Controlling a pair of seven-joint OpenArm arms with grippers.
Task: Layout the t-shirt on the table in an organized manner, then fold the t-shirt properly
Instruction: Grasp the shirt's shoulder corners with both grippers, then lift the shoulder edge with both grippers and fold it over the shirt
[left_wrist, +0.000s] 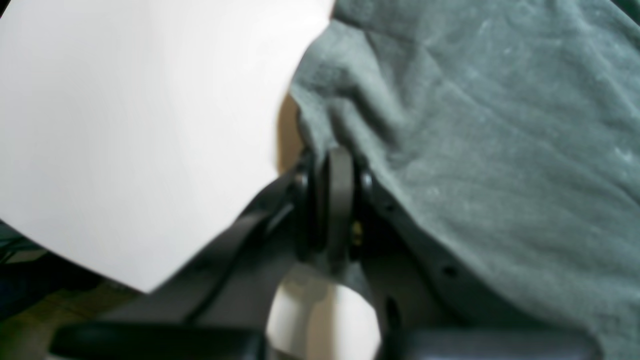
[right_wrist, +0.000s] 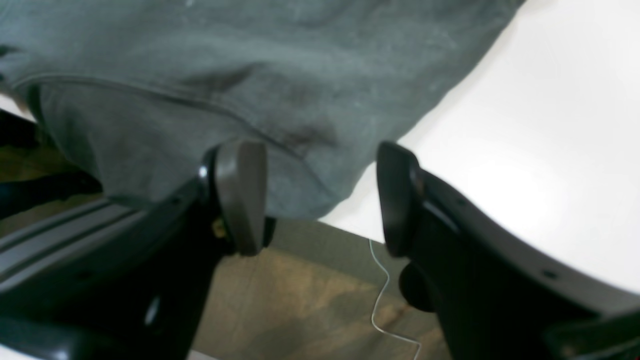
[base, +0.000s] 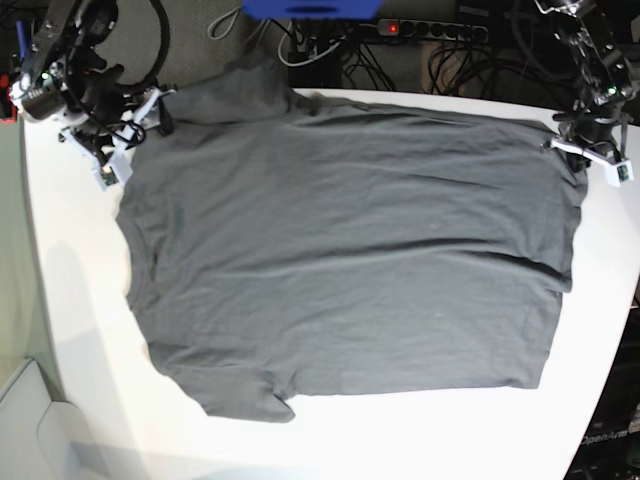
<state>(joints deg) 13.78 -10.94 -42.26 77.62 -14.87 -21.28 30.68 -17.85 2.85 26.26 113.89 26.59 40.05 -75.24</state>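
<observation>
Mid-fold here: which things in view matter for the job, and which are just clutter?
Job:
- t-shirt, spread out
- table
- left gripper, shut on the t-shirt
- right gripper, open at the t-shirt's edge

Clutter:
- power strip
- cables behind the table

Dark charcoal-grey cotton short-sleeved t-shirt (base: 340, 250), spread nearly flat, faintly creased, covering most of the smooth white table (base: 80, 330), reaching its far edge

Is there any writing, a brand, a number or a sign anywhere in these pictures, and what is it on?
"OpenArm" (roughly; faint pale lettering, too small to read with certainty), on dark equipment past the table at the lower right of the base view.
The t-shirt: plain, no print or readable label.
The small white tags on the arms: nothing legible.
Both wrist views: no text.
</observation>
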